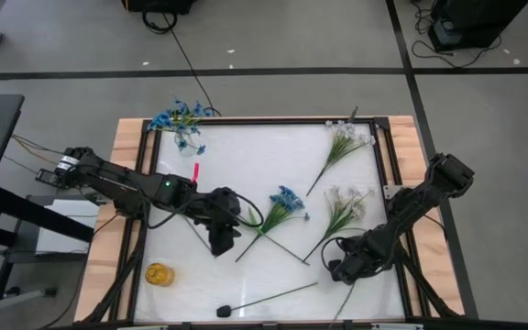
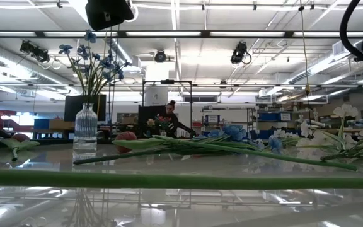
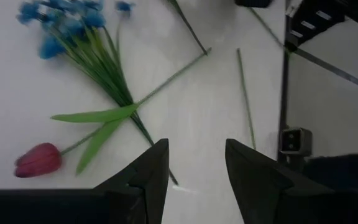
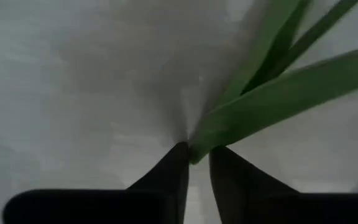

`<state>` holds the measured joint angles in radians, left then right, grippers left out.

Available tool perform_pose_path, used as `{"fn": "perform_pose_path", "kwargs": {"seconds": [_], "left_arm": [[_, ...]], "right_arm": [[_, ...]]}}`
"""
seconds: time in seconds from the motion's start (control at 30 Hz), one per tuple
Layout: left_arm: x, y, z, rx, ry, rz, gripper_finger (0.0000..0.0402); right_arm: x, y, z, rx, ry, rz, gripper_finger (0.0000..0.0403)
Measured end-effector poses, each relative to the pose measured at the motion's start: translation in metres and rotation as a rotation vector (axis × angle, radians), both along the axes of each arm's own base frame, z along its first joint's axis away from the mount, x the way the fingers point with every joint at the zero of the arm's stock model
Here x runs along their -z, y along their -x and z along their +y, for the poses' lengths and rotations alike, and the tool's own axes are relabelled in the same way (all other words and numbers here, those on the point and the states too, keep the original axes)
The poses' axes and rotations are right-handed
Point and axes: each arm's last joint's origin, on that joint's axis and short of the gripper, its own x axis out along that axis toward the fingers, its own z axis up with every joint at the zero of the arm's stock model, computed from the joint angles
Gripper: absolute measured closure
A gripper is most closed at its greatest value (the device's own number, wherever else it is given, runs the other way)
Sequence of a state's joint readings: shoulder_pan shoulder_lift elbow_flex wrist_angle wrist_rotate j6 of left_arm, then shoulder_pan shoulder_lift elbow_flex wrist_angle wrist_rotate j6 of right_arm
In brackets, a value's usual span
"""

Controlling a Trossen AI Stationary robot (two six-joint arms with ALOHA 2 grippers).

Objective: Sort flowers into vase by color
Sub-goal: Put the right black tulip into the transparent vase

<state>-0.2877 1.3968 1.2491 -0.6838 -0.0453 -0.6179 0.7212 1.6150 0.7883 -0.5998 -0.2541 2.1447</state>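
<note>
A clear vase point(image 2: 86, 132) with blue flowers point(image 1: 183, 121) stands at the table's far left. A blue flower point(image 1: 287, 200) lies mid-table. Beside it lies a pink tulip bud point(image 3: 39, 160) with its green leaf. My left gripper point(image 3: 194, 168) hovers open above the table near them, with nothing between its fingers. A white flower point(image 1: 345, 202) lies right of centre. My right gripper point(image 4: 197, 163) is down at the greenery of another tulip beside it, closing on it. A second white flower point(image 1: 345, 142) lies at the far right. A dark-budded flower point(image 1: 225, 312) lies along the near edge. My right gripper is closing on that other tulip's greenery where the leaves meet the stem point(image 4: 199, 148), between its two fingertips. The fingers come steeply from above. The leaves fan out beyond the fingers and lie on the table.
A small yellow object point(image 1: 159, 273) sits near the table's left near corner. A pink piece point(image 1: 196, 171) is fixed to my left arm. The dark frame rail point(image 1: 388, 174) runs along the table's right side. A loose green stem point(image 3: 246, 99) lies ahead of the left gripper.
</note>
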Motion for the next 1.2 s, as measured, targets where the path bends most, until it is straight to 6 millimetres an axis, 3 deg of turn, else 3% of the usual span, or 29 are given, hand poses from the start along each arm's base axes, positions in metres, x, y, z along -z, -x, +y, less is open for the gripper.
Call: {"fn": "perform_pose_path", "kwargs": {"seconds": [0.33, 0.53, 0.83, 1.0, 1.2], "left_arm": [[0.000, -0.006, 0.023, -0.151, -0.024, -0.009, 0.0239], [0.000, -0.006, 0.028, -0.200, 0.007, -0.005, 0.0239], [-0.001, -0.007, 0.028, -0.234, 0.041, -0.007, 0.0239], [-0.005, -0.012, 0.031, -0.261, 0.074, -0.067, 0.0239], [-0.015, -0.021, 0.031, -0.273, 0.066, -0.212, 0.0239]], "right_arm": [[-0.001, 0.005, 0.007, -0.186, 0.037, -0.086, 0.0395], [-0.018, 0.002, 0.012, -0.231, 0.132, -0.185, 0.0395], [-0.058, 0.006, 0.004, -0.118, 0.221, -0.378, 0.0396], [-0.071, 0.018, -0.004, -0.075, 0.315, -0.444, 0.0396], [-0.088, 0.016, -0.014, -0.099, 0.518, -0.684, 0.0396]]}}
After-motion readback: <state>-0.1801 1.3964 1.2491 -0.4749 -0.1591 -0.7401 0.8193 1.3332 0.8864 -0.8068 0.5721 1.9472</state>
